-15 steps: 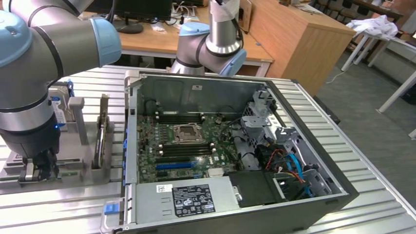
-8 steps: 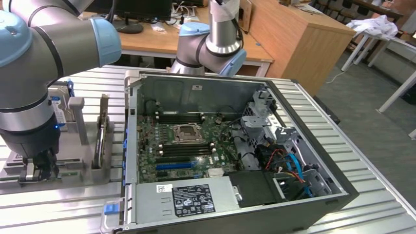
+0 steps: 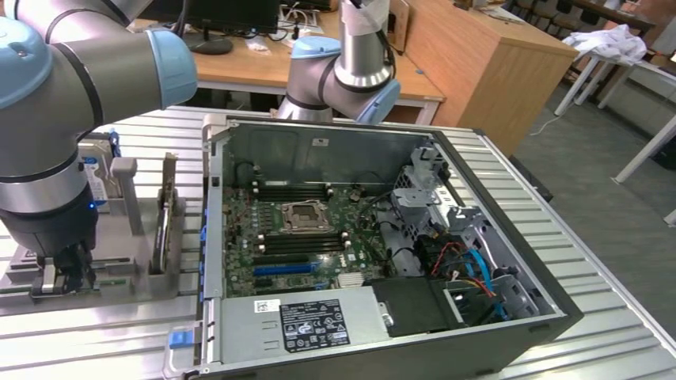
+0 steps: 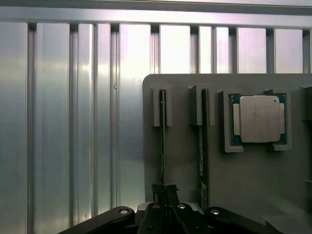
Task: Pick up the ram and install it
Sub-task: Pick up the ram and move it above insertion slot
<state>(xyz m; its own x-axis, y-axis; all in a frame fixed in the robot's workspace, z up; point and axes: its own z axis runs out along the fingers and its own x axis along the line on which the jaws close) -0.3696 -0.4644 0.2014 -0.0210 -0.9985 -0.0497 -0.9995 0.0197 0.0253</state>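
Observation:
The ram [image 4: 162, 146] stands on its edge in a slot of the grey holder plate [image 4: 185, 161], so I see it as a thin dark line. My gripper [image 4: 165, 191] is right over its middle part, and the fingertips [image 4: 157, 189] are pressed together on the stick. A second stick [image 4: 202, 151] stands in the neighbouring slot. In the exterior view my gripper [image 3: 63, 273] is low over the holder [image 3: 127, 277] at the exterior view's left, beside the open computer case [image 3: 370, 237]. The black memory slots [image 3: 301, 191] on the motherboard lie bare.
A processor chip [image 4: 258, 118] sits in a recess of the holder beside the sticks. The case stands on a ribbed metal table [image 3: 591, 261]. A second robot arm [image 3: 354, 63] rises behind the case. The power supply [image 3: 306, 324] fills the case's near end.

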